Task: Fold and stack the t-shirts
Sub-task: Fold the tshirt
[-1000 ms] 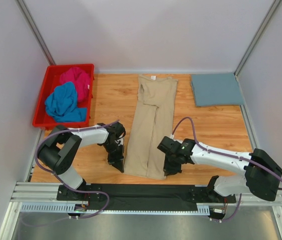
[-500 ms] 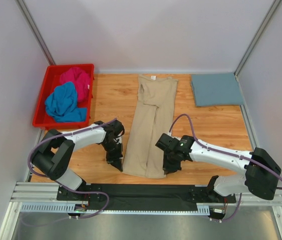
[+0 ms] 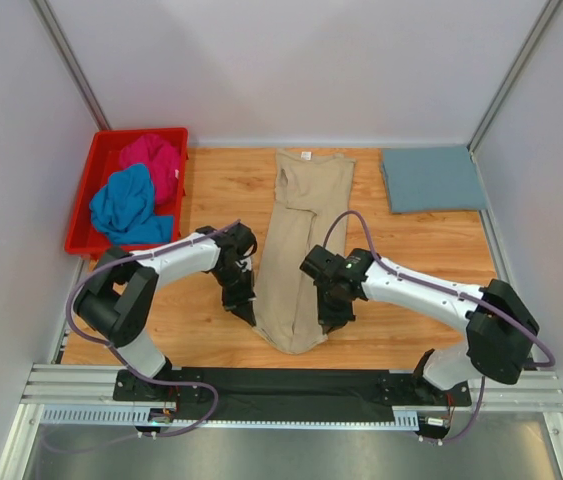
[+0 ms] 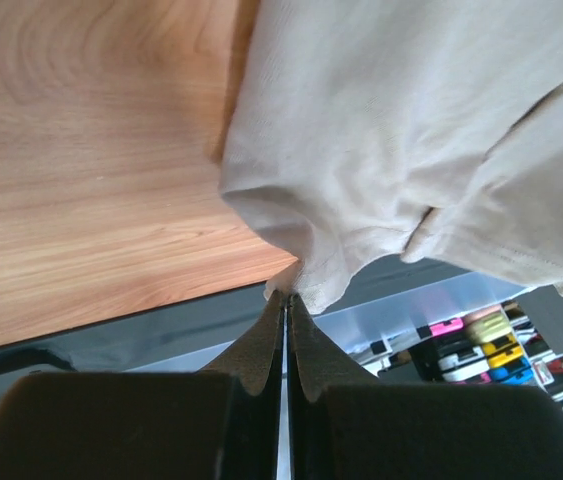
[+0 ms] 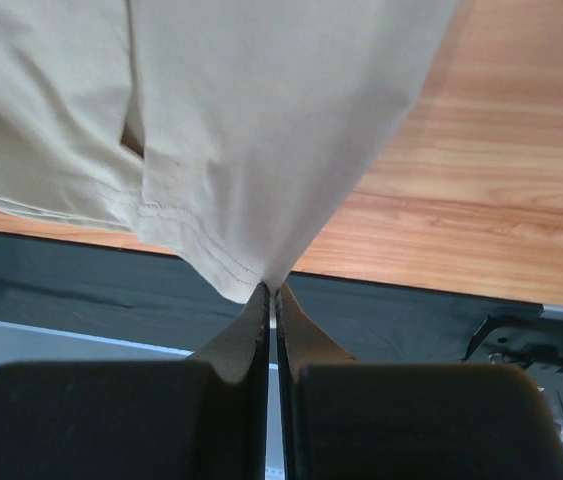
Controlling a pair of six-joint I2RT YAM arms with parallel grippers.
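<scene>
Two pinches on the beige shirt [image 3: 301, 220]: left tool [image 4: 286, 297] and right tool [image 5: 271, 288] each clamp tight on a near hem corner, raised off the desk [image 3: 411, 260]. Folded grey-blue shirt [image 3: 433, 178] lies far right; red bin [image 3: 108, 150] far left holds magenta shirt [image 3: 153, 160] and blue shirt [image 3: 126, 207].

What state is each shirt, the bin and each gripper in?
beige t-shirt: folded into a long strip, near hem pinched
grey-blue t-shirt: folded flat, far right
magenta t-shirt: crumpled in bin
bright blue t-shirt: crumpled in bin
red bin: holds two shirts
left gripper: shut on beige t-shirt
right gripper: shut on beige t-shirt
</scene>
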